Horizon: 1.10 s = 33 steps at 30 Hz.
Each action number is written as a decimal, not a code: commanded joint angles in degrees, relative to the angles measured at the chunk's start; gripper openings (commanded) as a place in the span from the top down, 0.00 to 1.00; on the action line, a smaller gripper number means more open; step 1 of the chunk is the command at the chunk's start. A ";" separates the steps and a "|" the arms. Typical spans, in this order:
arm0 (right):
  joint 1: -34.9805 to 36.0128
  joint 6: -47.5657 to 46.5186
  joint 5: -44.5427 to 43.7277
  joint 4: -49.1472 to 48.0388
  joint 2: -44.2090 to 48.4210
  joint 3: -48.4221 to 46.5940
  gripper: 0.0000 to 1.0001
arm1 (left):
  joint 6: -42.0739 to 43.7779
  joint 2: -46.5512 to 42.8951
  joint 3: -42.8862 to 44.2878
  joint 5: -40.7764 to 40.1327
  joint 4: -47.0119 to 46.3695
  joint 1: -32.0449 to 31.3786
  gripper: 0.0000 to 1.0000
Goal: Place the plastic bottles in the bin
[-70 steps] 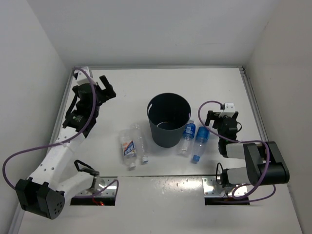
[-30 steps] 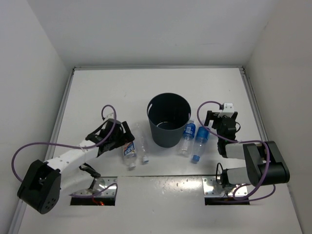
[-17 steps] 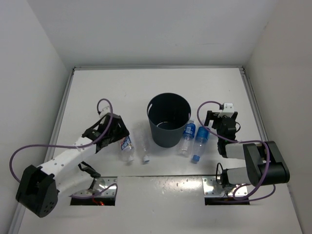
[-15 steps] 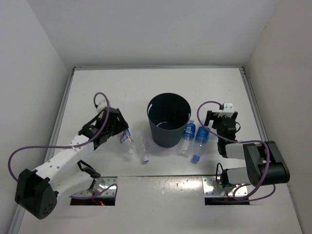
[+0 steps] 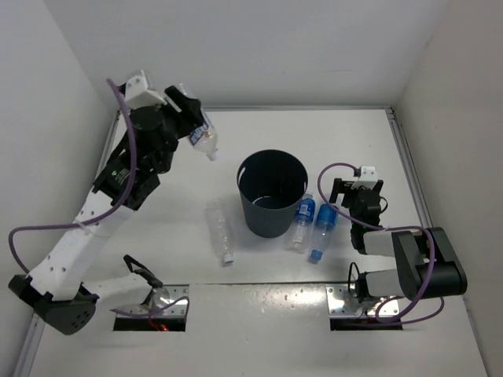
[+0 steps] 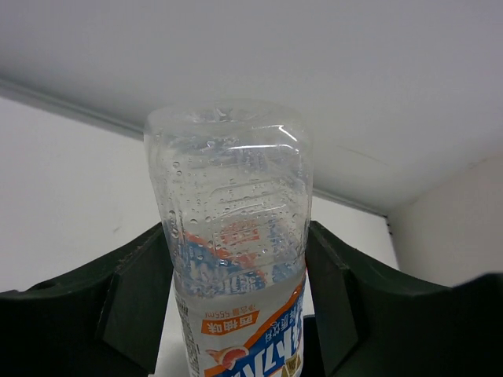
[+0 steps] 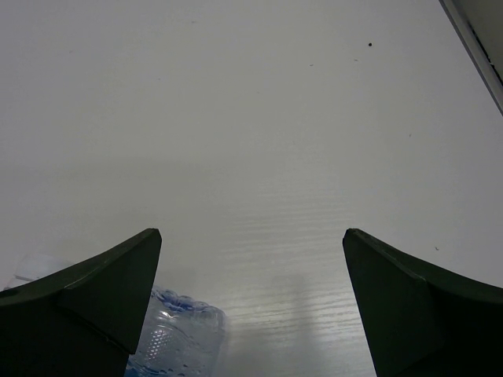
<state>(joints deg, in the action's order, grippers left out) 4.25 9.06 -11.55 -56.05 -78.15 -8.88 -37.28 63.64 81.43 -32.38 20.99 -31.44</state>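
Far left: the left gripper (image 5: 192, 119) is raised high over the far-left part of the table (image 5: 330, 141), clamped on the labelled bottle (image 5: 204, 140). That bottle is small, clear plastic with water droplets inside and a white-orange label with blue print. In the left wrist view its ribbed base is at the top, and both dark fingers (image 6: 137, 294) press against its sides at the label. In the top view it hangs tilted, white cap pointing down and right toward the bin (image 5: 267, 218), off the table, left of and beyond the bin's rim.

Next, the plain bottle (image 5: 220, 232) lies flat on the table just left of the bin. It is clear, with no label seen and its white cap toward the arm bases. The bin is round, dark grey, upright, its mouth unobstructed.

Just right of the bin, two blue-label bottles (image 5: 303, 218) lie side by side, the right one's blue cap toward the near edge, the left one's cap toward the far edge. The left one touches the bin's wall or nearly so. The right gripper (image 5: 357, 191) sits low just right of them, jaws spread wide and holding nothing. One bottle's end shows by its left finger in the wrist view.

Versus half a second ago: the left gripper was down at table level with the labelled bottle beside the plain one; now both are lifted up and away. The plain bottle has shifted slightly. The right arm is unchanged.
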 commanded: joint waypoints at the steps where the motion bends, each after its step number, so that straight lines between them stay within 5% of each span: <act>1: 0.23 0.08 -0.31 -3.10 0.37 -1.75 0.00 | 5.19 5.95 3.64 1.00 -7.18 -4.58 0.53; 10: 0.23 0.08 0.74 -2.57 0.37 -1.75 0.00 | 8.19 16.69 3.22 1.18 -14.30 -19.88 0.53; 15: -0.30 0.08 0.74 -2.57 0.37 -1.75 0.00 | 7.48 21.00 0.05 0.65 -15.10 -25.67 0.45; 17: -0.30 0.08 0.74 -2.57 0.37 -1.75 0.00 | 7.48 22.14 -0.48 -0.22 -15.10 -27.61 0.34; 23: -0.30 0.08 0.74 -2.57 0.37 -1.75 0.00 | 8.10 24.34 -1.01 -2.68 -15.10 -29.03 0.00; 33: 1.73 0.08 -3.30 -3.19 -0.16 -1.75 0.00 | 14.95 14.51 0.58 -16.13 -11.95 -26.41 0.00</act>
<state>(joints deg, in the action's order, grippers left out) 5.32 9.06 -12.91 -56.05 -78.19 -8.93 -25.10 85.41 80.44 -42.28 10.28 -59.86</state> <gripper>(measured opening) 0.996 0.997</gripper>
